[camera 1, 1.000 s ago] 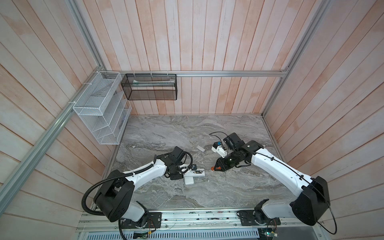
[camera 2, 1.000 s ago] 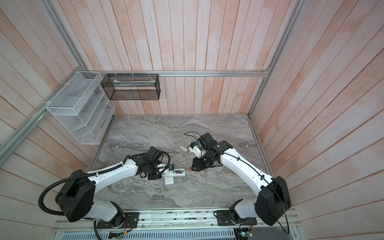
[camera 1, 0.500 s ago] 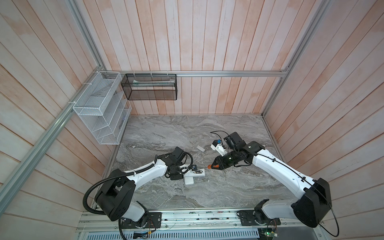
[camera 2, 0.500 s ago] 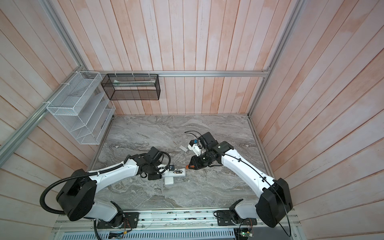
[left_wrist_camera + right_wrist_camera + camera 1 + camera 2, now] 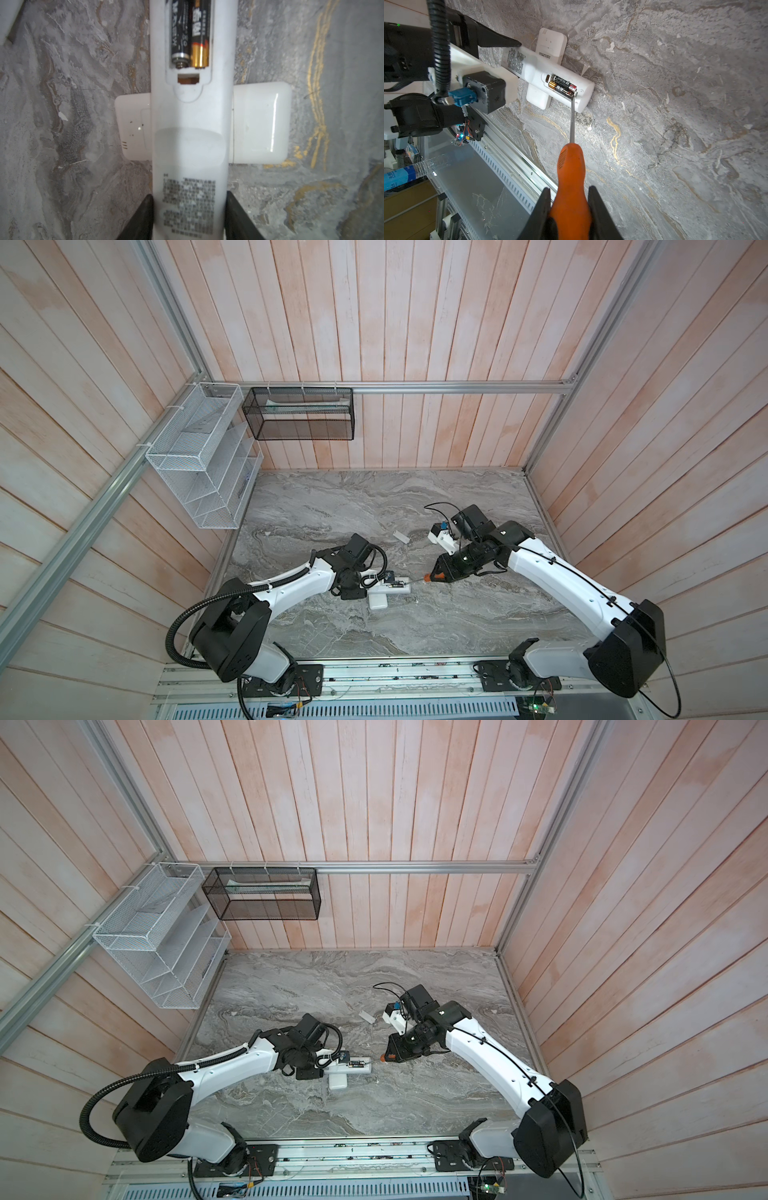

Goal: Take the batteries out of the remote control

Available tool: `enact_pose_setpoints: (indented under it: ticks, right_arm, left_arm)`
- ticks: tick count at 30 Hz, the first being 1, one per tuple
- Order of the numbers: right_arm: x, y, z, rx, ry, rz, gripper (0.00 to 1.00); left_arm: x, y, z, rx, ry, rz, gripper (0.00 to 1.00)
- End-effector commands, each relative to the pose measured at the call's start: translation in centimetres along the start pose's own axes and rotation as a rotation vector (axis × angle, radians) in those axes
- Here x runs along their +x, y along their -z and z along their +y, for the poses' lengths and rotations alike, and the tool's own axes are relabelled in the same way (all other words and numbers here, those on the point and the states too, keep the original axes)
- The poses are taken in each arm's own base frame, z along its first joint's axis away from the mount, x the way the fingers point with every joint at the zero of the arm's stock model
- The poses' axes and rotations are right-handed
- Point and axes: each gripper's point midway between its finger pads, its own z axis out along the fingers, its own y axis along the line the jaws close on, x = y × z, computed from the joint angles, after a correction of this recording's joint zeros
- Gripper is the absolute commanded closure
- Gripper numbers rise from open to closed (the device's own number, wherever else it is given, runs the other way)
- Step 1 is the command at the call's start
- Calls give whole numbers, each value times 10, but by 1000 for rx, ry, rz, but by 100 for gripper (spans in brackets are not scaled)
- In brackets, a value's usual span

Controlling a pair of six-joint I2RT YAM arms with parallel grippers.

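Note:
The white remote control (image 5: 392,588) (image 5: 358,1066) lies back-up on the marble table, across a flat white device. Its battery bay is uncovered, and two batteries (image 5: 190,31) (image 5: 562,85) sit in it side by side, one with its gold end showing. My left gripper (image 5: 189,195) (image 5: 368,588) is shut on the remote's printed end. My right gripper (image 5: 569,188) (image 5: 434,574) is shut on the orange handle of a screwdriver (image 5: 572,164). The screwdriver's shaft tip (image 5: 573,97) rests at the end of the batteries, on the bay's rim.
The flat white device (image 5: 259,122) (image 5: 378,600) lies under the remote. A small white cover (image 5: 401,536) (image 5: 366,1016) lies behind, mid-table. A white mesh rack (image 5: 203,456) and a black mesh basket (image 5: 299,414) hang on the walls. The front rail (image 5: 508,145) borders the table.
My right gripper has held the screwdriver nearly in place, and its tip now touches the battery bay. The left gripper and the remote have stayed put.

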Motion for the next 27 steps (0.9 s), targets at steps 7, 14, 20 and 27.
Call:
enact_pose_setpoints:
  ticks: [7,14,20,27]
  right_arm:
    - [2,-7,-5,3,5,7,100]
    - [-5,-14,-8,5,5,-3,100]
    - [-6,-20,-6,-19,14,-5,100]
    - [-7,-25,12,-90,73,-21,100]
  left_arm:
    - [0,0,-2,10,-35,25,95]
    - [0,0,-4,16,-47,26,95]
    - [-1,0,-4,18,-51,22,96]
    - [-3,-2,-5,29,-59,17,96]
